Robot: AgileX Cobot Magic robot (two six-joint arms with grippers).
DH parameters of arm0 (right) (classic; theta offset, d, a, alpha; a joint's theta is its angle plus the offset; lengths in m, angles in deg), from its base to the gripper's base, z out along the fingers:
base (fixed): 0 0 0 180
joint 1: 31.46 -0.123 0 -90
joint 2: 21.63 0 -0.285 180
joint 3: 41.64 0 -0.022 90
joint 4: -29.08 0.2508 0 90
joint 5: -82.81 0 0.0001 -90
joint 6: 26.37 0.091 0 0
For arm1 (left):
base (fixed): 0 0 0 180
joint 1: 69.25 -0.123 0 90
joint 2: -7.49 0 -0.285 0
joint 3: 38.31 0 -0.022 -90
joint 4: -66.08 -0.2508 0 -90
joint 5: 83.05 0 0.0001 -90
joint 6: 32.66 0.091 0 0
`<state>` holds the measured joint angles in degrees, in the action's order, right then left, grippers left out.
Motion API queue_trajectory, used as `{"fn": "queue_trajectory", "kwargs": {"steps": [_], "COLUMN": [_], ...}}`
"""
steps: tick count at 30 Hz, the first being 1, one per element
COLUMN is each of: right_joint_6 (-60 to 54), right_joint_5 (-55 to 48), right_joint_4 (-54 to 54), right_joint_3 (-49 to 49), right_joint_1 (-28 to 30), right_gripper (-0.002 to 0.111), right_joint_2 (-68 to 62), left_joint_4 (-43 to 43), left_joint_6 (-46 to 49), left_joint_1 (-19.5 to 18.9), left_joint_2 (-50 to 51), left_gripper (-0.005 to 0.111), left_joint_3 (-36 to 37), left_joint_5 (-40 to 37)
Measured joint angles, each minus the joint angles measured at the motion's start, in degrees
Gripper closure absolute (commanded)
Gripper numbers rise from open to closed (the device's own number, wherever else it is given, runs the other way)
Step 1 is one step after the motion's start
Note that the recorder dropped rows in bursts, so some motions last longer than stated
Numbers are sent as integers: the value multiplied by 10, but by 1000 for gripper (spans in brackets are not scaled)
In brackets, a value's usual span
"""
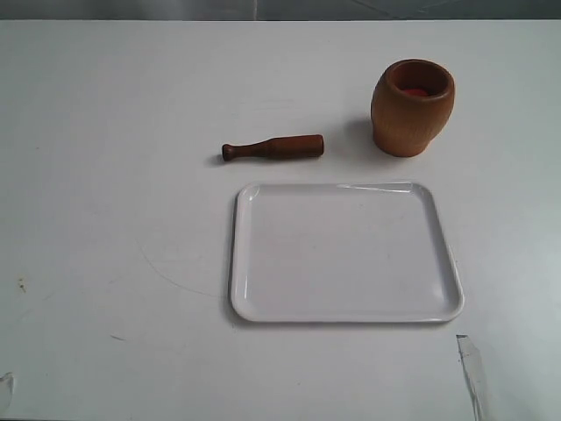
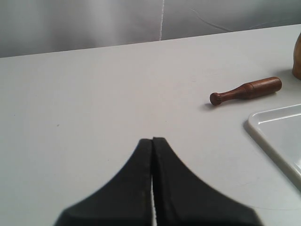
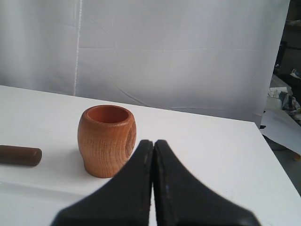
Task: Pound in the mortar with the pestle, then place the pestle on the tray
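The light brown wooden mortar [image 1: 412, 107] stands upright at the back right of the table, its reddish inside showing; it also appears in the right wrist view [image 3: 106, 140]. The dark reddish-brown pestle [image 1: 273, 147] lies flat on the table left of the mortar, thin knobbed end to the left, just behind the white tray [image 1: 345, 253]. In the left wrist view the pestle [image 2: 246, 90] lies beyond the tray's corner [image 2: 277, 134]. My left gripper [image 2: 153, 139] is shut and empty, far from the pestle. My right gripper [image 3: 153, 141] is shut and empty, short of the mortar.
The white table [image 1: 114, 219] spreads wide to the left of the tray. A pale curtain [image 3: 178, 52] hangs behind the table's far edge. A strip of clear tape shows near the front right edge of the exterior view.
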<state>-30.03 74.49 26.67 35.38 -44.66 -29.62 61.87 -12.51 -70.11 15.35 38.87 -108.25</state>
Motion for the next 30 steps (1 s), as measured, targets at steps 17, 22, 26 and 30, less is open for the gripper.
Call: {"fn": "queue_trajectory", "kwargs": {"steps": [17, 22, 26, 30], "right_joint_6": [37, 93, 165, 208], "right_joint_5": [43, 89, 190, 226], "right_joint_4": [1, 35, 63, 29], "right_joint_3": [0, 0, 0, -47], "right_joint_1": [0, 0, -11, -37], "right_gripper": [108, 108, 108, 108], "right_joint_2": [0, 0, 1, 1], "left_joint_4": [0, 0, 0, 0], "left_joint_6": [0, 0, 0, 0], "left_joint_1": [0, 0, 0, 0], "left_joint_2": [0, 0, 0, 0], "left_gripper": [107, 107, 107, 107], "left_joint_3": [0, 0, 0, 0], "left_joint_5": [0, 0, 0, 0]}}
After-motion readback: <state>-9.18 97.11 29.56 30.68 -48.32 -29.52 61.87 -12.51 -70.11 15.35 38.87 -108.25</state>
